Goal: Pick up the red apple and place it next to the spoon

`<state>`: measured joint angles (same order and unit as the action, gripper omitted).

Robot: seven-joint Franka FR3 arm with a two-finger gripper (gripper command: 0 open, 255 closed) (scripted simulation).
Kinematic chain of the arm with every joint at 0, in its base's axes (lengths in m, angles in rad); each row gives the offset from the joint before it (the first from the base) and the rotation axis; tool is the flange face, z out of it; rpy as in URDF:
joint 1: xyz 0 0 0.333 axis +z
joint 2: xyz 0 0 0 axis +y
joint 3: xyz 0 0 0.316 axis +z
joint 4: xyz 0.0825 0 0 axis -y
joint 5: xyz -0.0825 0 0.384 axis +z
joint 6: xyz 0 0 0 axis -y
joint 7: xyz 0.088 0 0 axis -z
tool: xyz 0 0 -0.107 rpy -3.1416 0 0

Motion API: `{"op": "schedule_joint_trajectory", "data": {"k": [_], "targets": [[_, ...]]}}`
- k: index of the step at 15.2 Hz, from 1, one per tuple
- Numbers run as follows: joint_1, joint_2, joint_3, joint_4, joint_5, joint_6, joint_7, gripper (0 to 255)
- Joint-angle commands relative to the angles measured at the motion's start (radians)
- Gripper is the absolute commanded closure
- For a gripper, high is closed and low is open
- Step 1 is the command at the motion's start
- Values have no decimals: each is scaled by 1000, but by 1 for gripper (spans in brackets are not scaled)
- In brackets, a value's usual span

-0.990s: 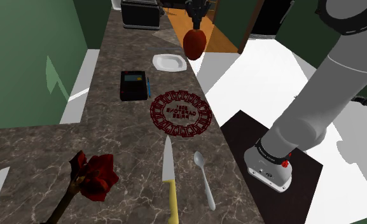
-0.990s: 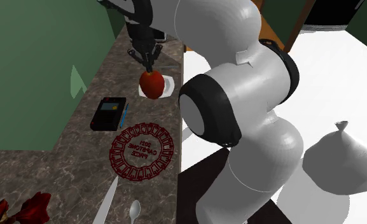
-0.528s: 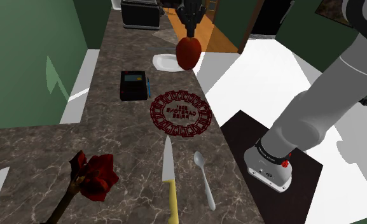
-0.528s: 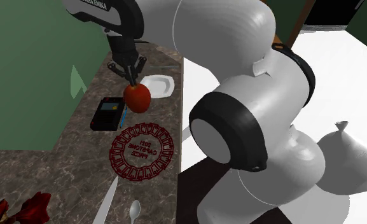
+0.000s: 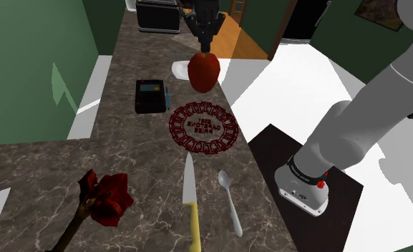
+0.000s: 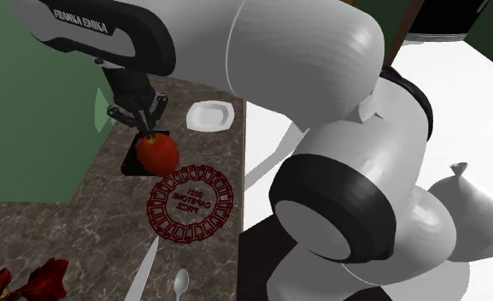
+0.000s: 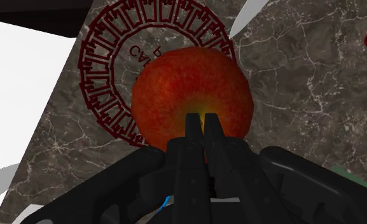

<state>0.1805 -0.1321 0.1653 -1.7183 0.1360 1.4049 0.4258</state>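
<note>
The red apple hangs in the air above the marble counter, held at its top by my black gripper, whose fingers are shut on it. In the wrist view the apple hangs over the dark red round trivet. The metal spoon lies near the counter's front edge, beside a yellow-handled knife, well short of the apple.
A dark red trivet lies mid-counter. A black box, a white plate and a toaster stand farther back. A red flower lies at the front. My arm's big white links loom beside the counter.
The gripper has carried the apple from off the counter's edge, past the white plate, towards the trivet and the shoulder view's left; it stays shut on the apple.
</note>
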Motion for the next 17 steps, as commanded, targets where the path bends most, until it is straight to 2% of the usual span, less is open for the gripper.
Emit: {"op": "schedule_joint_trajectory", "data": {"k": [1, 9, 17], "targets": [[22, -14, 28, -16, 15, 9, 52, 255], [106, -12, 142, -14, 63, 40, 246, 255], [194, 63, 261, 63, 76, 73, 455, 255]]}}
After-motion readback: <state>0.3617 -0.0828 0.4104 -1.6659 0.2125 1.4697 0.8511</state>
